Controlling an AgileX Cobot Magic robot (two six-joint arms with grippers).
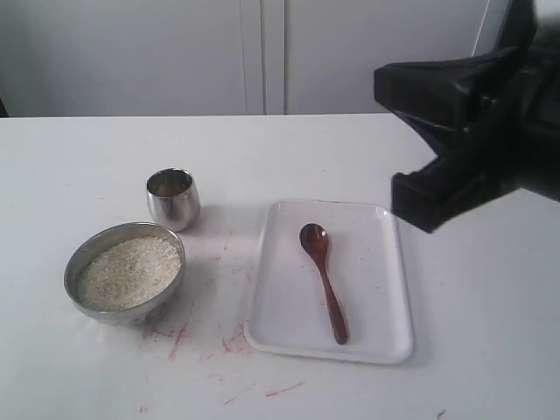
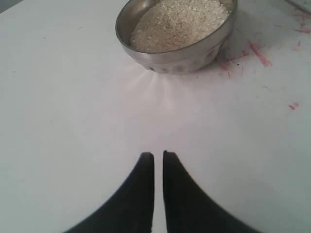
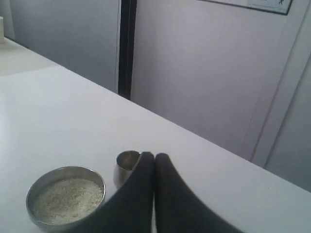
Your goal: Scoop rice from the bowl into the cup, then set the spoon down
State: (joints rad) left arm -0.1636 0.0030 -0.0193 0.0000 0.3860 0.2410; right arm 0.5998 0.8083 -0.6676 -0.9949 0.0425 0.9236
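The steel bowl (image 1: 87, 254) holds a heap of pale rice (image 1: 129, 271) at the front left of the table. Just behind it stands the small shiny cup (image 1: 172, 199). The brown wooden spoon (image 1: 325, 280) lies alone on a white tray (image 1: 376, 289), scoop pointing away. My left gripper (image 2: 158, 154) is open and empty over bare table, a short way from the bowl (image 2: 194, 53). My right gripper (image 3: 154, 155) is shut and empty, held high; past it I see the cup (image 3: 124, 167) and bowl (image 3: 34, 187). The right arm's black bulk (image 1: 472, 131) hangs above the tray's far right corner.
Red scribble marks (image 1: 179, 337) stain the white table around the bowl and the tray's left edge. A pale wall with panel seams (image 1: 262, 52) runs behind the table.
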